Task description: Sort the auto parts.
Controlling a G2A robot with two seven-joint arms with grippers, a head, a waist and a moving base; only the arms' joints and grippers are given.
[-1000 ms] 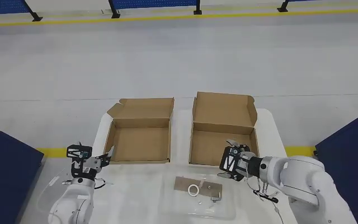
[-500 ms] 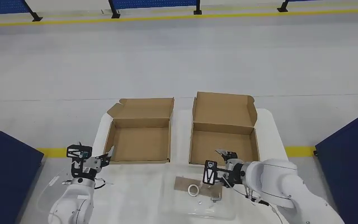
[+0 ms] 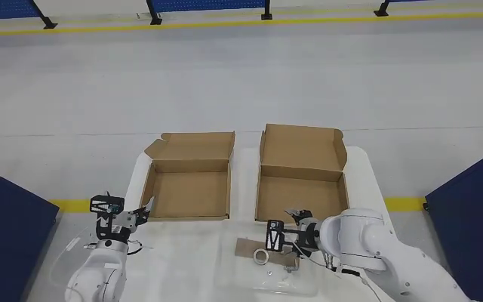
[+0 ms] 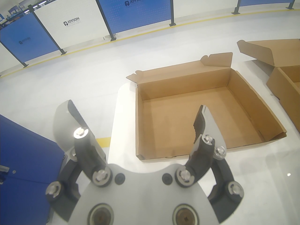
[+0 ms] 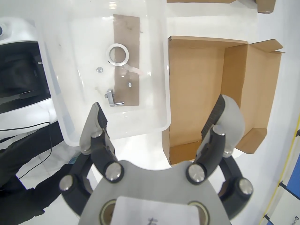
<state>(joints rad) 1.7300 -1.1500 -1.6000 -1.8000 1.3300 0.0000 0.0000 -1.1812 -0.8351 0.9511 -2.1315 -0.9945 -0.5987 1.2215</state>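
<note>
Your right gripper (image 5: 159, 104), fingers spread, hangs at the edge of the clear tray (image 3: 241, 281) in the lower centre of the top view. There the metal ring (image 3: 261, 257) and bracket (image 3: 291, 264) lie. Your left gripper (image 3: 134, 217), also spread, sits lower left.

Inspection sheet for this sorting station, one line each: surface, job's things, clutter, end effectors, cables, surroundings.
Surface: white table, carrying two boxes and a bin.
Job's things: clear bin holds a metal ring, an L-shaped bracket, a bolt and a small screw, with a brown strip under some of them; left box and right box are open with nothing inside.
Clutter: nothing seen.
End effectors: left end effector open, holding nothing, near the left box; right end effector open, holding nothing, above the bin's end by the right box.
Cables: thin black cable beside the bin.
Surroundings: blue partition panels, yellow floor line.
</note>
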